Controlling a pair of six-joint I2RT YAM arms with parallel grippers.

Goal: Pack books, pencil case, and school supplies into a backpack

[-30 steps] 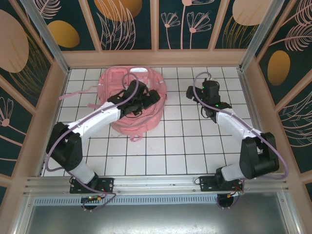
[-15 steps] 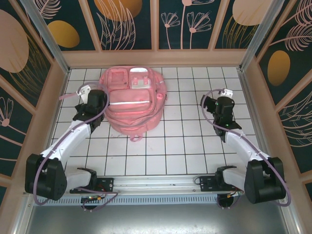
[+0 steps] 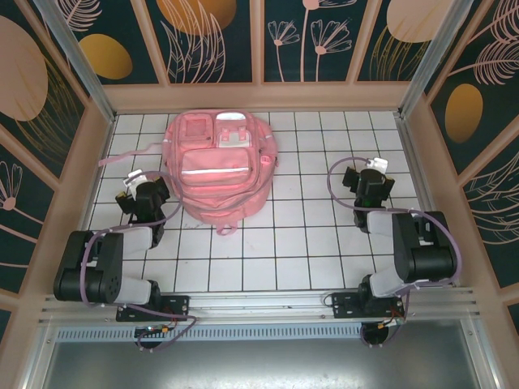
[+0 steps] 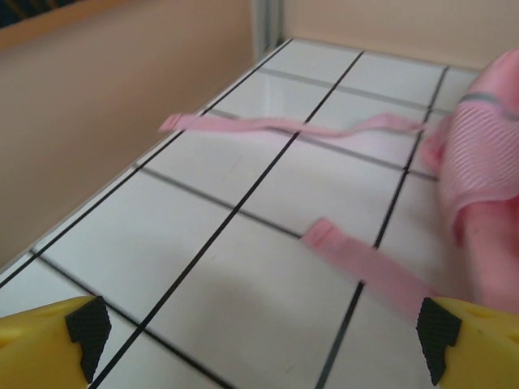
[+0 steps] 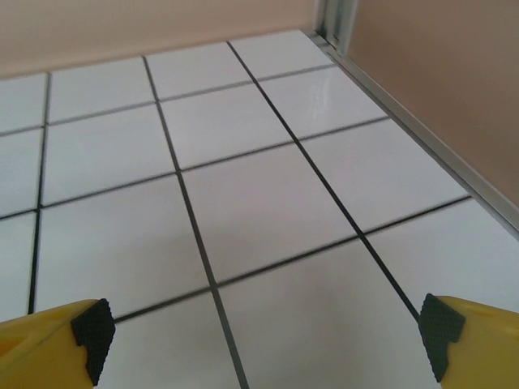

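The pink backpack lies flat at the back centre of the tiled table, front pockets up and closed. My left gripper hovers left of it, apart from the fabric, open and holding nothing. In the left wrist view its yellow fingertips stand wide apart over bare tile, with the backpack's mesh side and a short pink strap ahead on the right. My right gripper is open and empty over tile at the right, its fingertips spread wide. Books and school supplies are out of view.
A long pink strap trails left from the backpack toward the side wall. The right wall's rail runs close beside my right gripper. White tiles stretch between the arms in front of the backpack.
Both arms have drawn back toward their bases and folded up. The left gripper has left the backpack, gone left and nearer; the right has drifted right, away from the bag.
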